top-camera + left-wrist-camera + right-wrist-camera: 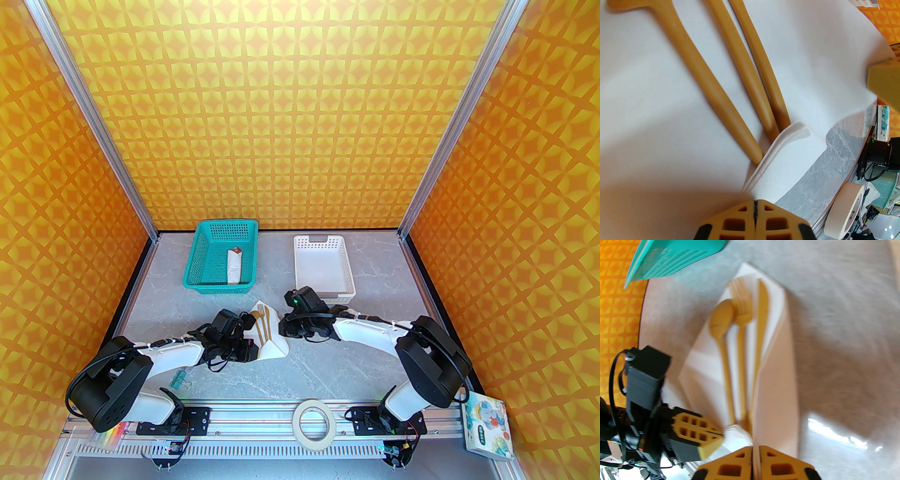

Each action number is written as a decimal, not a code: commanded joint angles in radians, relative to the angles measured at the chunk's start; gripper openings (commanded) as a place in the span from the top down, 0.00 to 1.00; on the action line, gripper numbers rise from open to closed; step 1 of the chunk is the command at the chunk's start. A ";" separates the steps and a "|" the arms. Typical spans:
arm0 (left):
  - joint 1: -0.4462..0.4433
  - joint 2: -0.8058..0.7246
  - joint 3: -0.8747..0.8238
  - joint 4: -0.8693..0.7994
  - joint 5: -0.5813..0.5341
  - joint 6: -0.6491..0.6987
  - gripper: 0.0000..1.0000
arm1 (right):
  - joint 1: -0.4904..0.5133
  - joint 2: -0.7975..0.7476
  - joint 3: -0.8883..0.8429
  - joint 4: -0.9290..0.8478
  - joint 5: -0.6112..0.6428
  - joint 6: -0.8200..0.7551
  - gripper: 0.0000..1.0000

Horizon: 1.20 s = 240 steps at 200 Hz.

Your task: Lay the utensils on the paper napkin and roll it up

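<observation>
Left end effector on napkin

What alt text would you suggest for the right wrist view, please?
Three wooden utensils, a spoon, fork and knife, lie side by side on the paper napkin, whose near edge the right gripper and left gripper pinch; a teal basket sits beyond.

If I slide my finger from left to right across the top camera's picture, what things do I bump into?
Teal basket → paper napkin → white basket → picture box
</observation>
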 commanded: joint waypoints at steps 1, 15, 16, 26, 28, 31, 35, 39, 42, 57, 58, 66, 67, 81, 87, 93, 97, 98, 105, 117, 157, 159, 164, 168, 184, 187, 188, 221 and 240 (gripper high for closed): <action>0.005 -0.019 0.004 -0.029 -0.024 0.009 1.00 | 0.019 0.031 0.038 0.062 -0.050 0.054 0.88; 0.005 -0.022 0.004 -0.031 -0.025 0.008 1.00 | 0.030 0.044 0.046 0.076 -0.060 0.068 0.88; 0.006 -0.022 0.004 -0.031 -0.024 0.009 1.00 | 0.031 0.044 0.047 0.077 -0.060 0.070 0.88; 0.006 -0.023 0.004 -0.030 -0.026 0.008 1.00 | 0.038 0.054 0.052 0.088 -0.064 0.080 0.88; 0.006 -0.024 0.003 -0.031 -0.027 0.009 1.00 | 0.040 0.056 0.053 0.089 -0.065 0.082 0.88; 0.006 -0.024 0.004 -0.030 -0.027 0.008 1.00 | 0.042 0.060 0.054 0.094 -0.067 0.086 0.88; 0.006 -0.024 0.004 -0.031 -0.026 0.008 1.00 | 0.044 0.064 0.056 0.100 -0.071 0.089 0.88; 0.006 -0.024 0.004 -0.030 -0.025 0.009 1.00 | 0.047 0.069 0.059 0.106 -0.074 0.095 0.88; 0.005 -0.025 0.004 -0.032 -0.025 0.010 1.00 | 0.049 0.073 0.059 0.111 -0.075 0.098 0.88; 0.005 -0.025 0.003 -0.031 -0.026 0.010 1.00 | 0.056 0.089 0.063 0.133 -0.081 0.114 0.88; 0.006 -0.025 0.004 -0.031 -0.027 0.010 1.00 | 0.057 0.090 0.063 0.134 -0.080 0.116 0.88; 0.005 -0.027 0.001 -0.032 -0.026 0.008 1.00 | 0.062 0.096 0.065 0.146 -0.082 0.124 0.88; 0.005 -0.027 0.002 -0.032 -0.025 0.008 1.00 | 0.063 0.097 0.065 0.147 -0.082 0.124 0.88; 0.005 -0.027 0.002 -0.031 -0.026 0.010 1.00 | 0.068 0.109 0.069 0.165 -0.086 0.138 0.89; 0.005 -0.026 0.002 -0.031 -0.026 0.010 1.00 | 0.070 0.113 0.068 0.171 -0.088 0.143 0.89; 0.005 -0.026 0.003 -0.032 -0.026 0.010 1.00 | 0.072 0.117 0.069 0.176 -0.088 0.147 0.89; 0.006 -0.026 0.002 -0.030 -0.026 0.010 1.00 | 0.073 0.119 0.070 0.180 -0.088 0.149 0.89; 0.006 -0.026 0.001 -0.030 -0.026 0.010 1.00 | 0.073 0.119 0.071 0.180 -0.089 0.149 0.89; 0.005 -0.027 0.003 -0.032 -0.026 0.010 1.00 | 0.075 0.123 0.068 0.186 -0.087 0.152 0.89; 0.005 -0.025 0.002 -0.031 -0.026 0.010 1.00 | 0.078 0.131 0.069 0.200 -0.087 0.161 0.89; 0.006 -0.027 0.001 -0.031 -0.026 0.010 1.00 | 0.092 0.167 0.080 0.244 -0.099 0.187 0.90; 0.005 -0.027 0.001 -0.032 -0.026 0.010 1.00 | 0.093 0.169 0.081 0.246 -0.101 0.188 0.90; 0.005 -0.027 0.002 -0.030 -0.027 0.010 1.00 | 0.094 0.174 0.084 0.249 -0.100 0.188 0.90; 0.005 -0.028 0.002 -0.030 -0.026 0.010 1.00 | 0.094 0.176 0.085 0.250 -0.098 0.190 0.90; 0.005 -0.030 0.002 -0.030 -0.026 0.010 1.00 | 0.097 0.188 0.087 0.264 -0.096 0.195 0.90; 0.005 -0.028 0.002 -0.029 -0.026 0.010 1.00 | 0.097 0.189 0.085 0.267 -0.095 0.195 0.90; 0.006 -0.028 0.002 -0.029 -0.026 0.010 1.00 | 0.097 0.190 0.085 0.268 -0.095 0.195 0.90; 0.006 -0.033 0.001 -0.033 -0.025 0.012 1.00 | 0.100 0.214 0.081 0.302 -0.101 0.205 0.90; 0.006 -0.036 -0.001 -0.033 -0.025 0.011 1.00 | 0.102 0.230 0.073 0.329 -0.105 0.216 0.90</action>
